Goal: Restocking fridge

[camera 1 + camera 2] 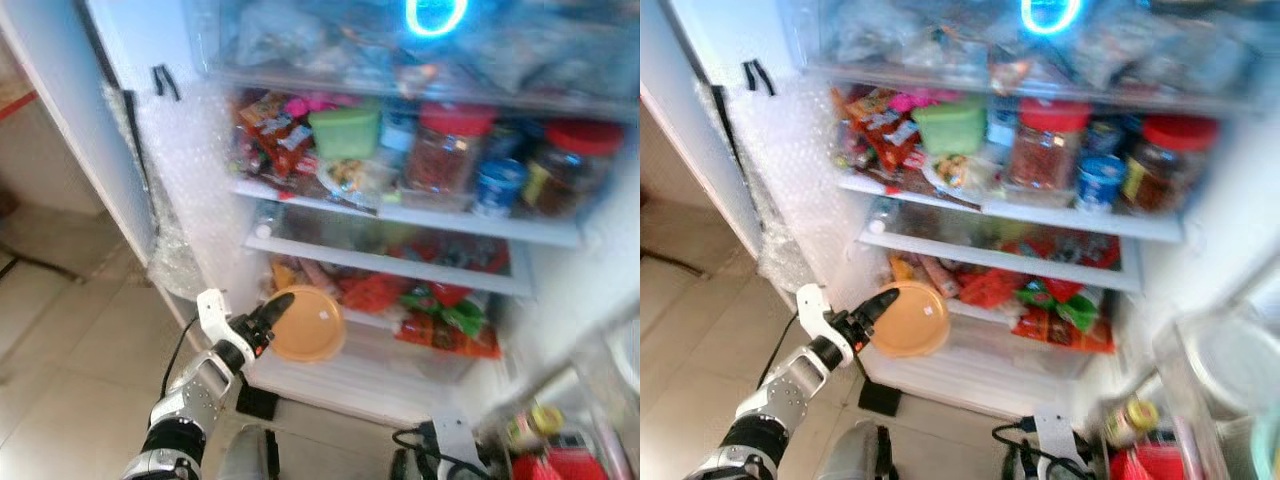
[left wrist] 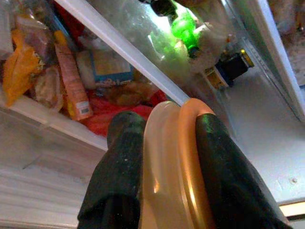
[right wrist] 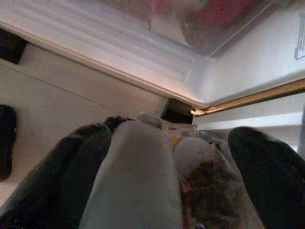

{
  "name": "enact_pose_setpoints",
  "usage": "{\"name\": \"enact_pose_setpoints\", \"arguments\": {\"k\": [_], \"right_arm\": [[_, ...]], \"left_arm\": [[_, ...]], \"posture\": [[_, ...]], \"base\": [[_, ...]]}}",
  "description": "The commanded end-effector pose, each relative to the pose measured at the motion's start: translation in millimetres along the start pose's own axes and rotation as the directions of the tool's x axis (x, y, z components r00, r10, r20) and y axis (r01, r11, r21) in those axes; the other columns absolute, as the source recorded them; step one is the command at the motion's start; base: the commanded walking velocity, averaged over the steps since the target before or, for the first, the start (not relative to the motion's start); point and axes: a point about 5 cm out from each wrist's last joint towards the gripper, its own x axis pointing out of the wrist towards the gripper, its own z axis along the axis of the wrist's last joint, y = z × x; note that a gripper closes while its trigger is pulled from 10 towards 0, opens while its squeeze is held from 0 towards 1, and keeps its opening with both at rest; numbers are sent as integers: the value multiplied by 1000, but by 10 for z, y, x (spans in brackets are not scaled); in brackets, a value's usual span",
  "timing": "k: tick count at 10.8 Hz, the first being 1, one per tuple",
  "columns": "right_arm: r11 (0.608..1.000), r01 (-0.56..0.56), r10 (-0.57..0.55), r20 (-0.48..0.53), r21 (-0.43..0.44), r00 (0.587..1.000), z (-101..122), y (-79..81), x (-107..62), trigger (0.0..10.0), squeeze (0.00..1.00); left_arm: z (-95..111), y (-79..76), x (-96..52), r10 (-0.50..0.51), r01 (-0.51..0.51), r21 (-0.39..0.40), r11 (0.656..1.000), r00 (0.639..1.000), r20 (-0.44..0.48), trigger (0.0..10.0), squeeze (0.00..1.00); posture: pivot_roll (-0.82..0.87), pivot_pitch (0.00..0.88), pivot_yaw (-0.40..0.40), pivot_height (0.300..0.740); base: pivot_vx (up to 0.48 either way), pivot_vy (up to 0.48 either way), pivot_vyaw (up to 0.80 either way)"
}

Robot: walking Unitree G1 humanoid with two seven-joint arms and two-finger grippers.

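My left gripper [image 1: 283, 306] is shut on the rim of a round orange lidded container [image 1: 306, 324], held upright on edge before the open fridge's lower shelf [image 1: 390, 268]. In the left wrist view both black fingers [image 2: 123, 162] clamp the container [image 2: 175, 162], with snack packets [image 2: 71, 90] on the shelf behind it. Seen from the right wrist, the right gripper [image 3: 174, 138] hangs low by the fridge's bottom edge, its fingers around a pale bundle [image 3: 138, 176] and a clear packet [image 3: 212, 179].
The upper shelf [image 1: 420, 215] is crowded with red-lidded jars [image 1: 450, 145] and a green tub [image 1: 345, 130]. Bubble wrap [image 1: 185, 180] hangs along the fridge's left side. Black cables [image 1: 420, 445] loop over my right arm at the fridge's foot. Blurred jars [image 1: 545, 420] stand at lower right.
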Motion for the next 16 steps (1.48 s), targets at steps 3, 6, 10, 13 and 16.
{"name": "enact_pose_setpoints", "arguments": {"k": [3,6,10,13,16], "right_arm": [[1000,-22,23,-96,10,995,-247,59,-46,10000,0],[1000,-20,21,-96,11,995,-248,59,-46,10000,0],[1000,-22,23,-94,11,995,-246,61,-46,10000,0],[1000,-20,21,-94,14,995,-247,59,-46,10000,0],[1000,-19,20,-95,17,995,-245,60,-46,10000,0]], "left_arm": [[75,-12,19,-10,9,6,1000,999,40,10000,0],[75,-25,35,-18,18,5,1000,999,39,10000,0],[66,-34,36,-28,28,1,1000,999,37,10000,0],[66,-37,39,-33,32,6,999,999,34,10000,0],[59,-38,40,-33,32,10,999,999,28,10000,0]], "posture": [[75,99,40,632],[73,96,42,632],[76,87,42,632],[77,85,42,632],[78,94,41,632]], "base": [[0,0,0],[84,0,0],[268,0,0],[290,0,0],[300,0,-160]]}}
